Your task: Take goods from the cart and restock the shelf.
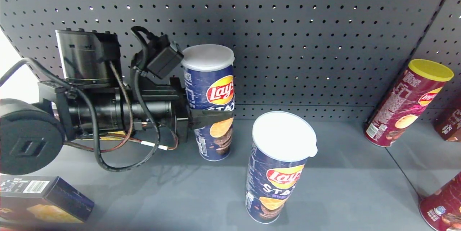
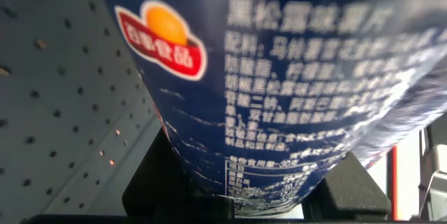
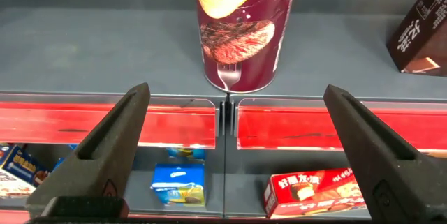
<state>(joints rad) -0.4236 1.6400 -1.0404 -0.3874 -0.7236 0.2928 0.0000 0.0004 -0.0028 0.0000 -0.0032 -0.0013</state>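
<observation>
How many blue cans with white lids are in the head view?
2. The rear blue can stands by the pegboard, gripped by the left end effector; the front blue can stands free, nearer the front.

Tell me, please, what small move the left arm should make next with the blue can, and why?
Probably keep the left gripper's hold and slide the can right along the pegboard: the blue can it clamps stands upright near the pegboard, its base seemingly on the shelf, apart from the other blue can in front.
</observation>
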